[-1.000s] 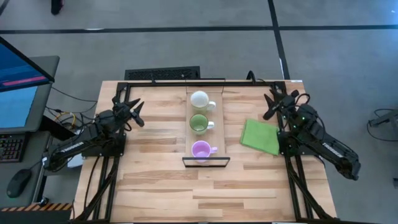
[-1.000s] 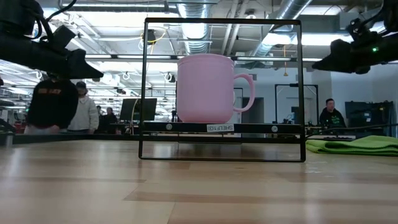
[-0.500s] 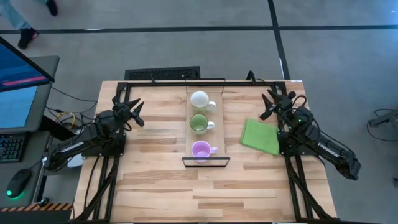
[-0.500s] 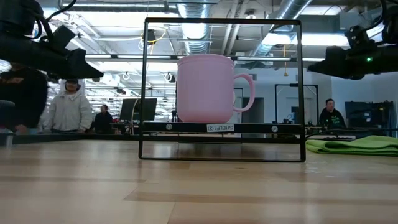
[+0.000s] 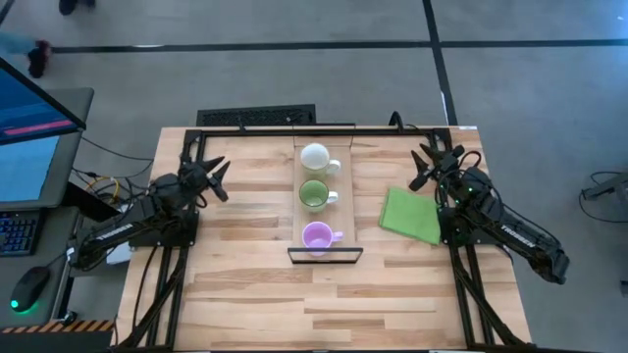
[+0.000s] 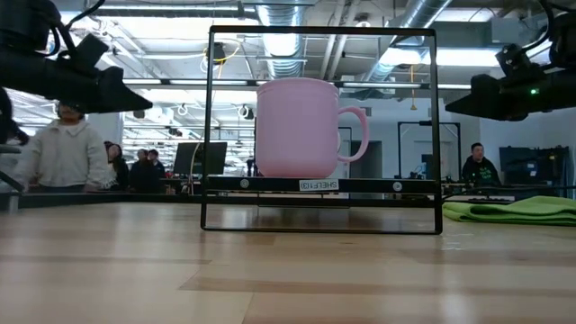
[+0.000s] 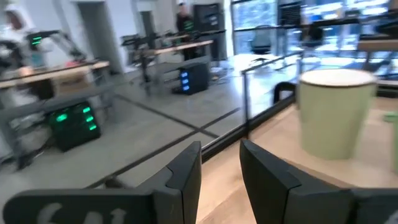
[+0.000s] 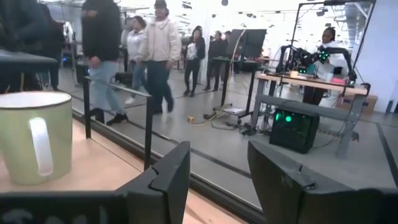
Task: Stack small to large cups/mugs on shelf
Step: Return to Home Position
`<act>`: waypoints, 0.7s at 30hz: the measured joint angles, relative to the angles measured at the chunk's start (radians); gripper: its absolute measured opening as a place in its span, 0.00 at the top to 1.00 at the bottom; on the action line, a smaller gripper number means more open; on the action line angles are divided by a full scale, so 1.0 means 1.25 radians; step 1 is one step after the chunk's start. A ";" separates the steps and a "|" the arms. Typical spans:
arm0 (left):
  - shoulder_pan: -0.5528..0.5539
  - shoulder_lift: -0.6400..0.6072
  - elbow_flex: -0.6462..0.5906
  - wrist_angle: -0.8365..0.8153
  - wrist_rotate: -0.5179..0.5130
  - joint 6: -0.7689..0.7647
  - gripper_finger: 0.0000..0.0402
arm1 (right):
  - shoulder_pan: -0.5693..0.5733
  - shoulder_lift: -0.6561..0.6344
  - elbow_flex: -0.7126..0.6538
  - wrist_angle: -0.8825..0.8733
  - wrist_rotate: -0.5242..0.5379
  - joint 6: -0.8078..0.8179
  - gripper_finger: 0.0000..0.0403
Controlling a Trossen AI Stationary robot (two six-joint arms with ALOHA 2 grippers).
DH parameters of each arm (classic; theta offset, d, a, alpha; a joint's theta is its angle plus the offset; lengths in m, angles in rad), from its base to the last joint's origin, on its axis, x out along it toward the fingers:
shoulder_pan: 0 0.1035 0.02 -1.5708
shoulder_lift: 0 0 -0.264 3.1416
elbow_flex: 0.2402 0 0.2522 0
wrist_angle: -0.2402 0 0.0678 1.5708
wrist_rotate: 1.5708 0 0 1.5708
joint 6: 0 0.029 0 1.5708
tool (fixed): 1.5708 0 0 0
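Right gripper (image 5: 421, 169) shifts slightly from a second ago, hovering by the green cloth (image 5: 411, 215), fingers wide apart, empty | left gripper (image 5: 222, 180) unmoved over the table's left side, fingers parted, empty | white mug (image 5: 315, 157), green mug (image 5: 314, 194), purple mug (image 5: 317, 236) in a row on the shelf (image 5: 345, 212), far to near

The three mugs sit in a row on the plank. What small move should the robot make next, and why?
Probably draw the right gripper back to rest: the white mug, green mug and purple mug all stand on the shelf, and it and the left gripper are open and empty.
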 joint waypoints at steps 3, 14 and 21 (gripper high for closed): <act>0.000 0.000 -0.001 0.019 0.056 0.007 0.74 | 0.000 0.000 0.000 0.001 0.000 0.000 0.54; 0.000 0.001 -0.033 0.095 0.093 0.014 0.74 | 0.000 0.000 0.000 0.001 0.003 -0.013 0.54; 0.001 0.001 -0.040 0.112 0.110 0.022 0.74 | 0.000 0.001 -0.001 0.001 0.003 -0.013 0.54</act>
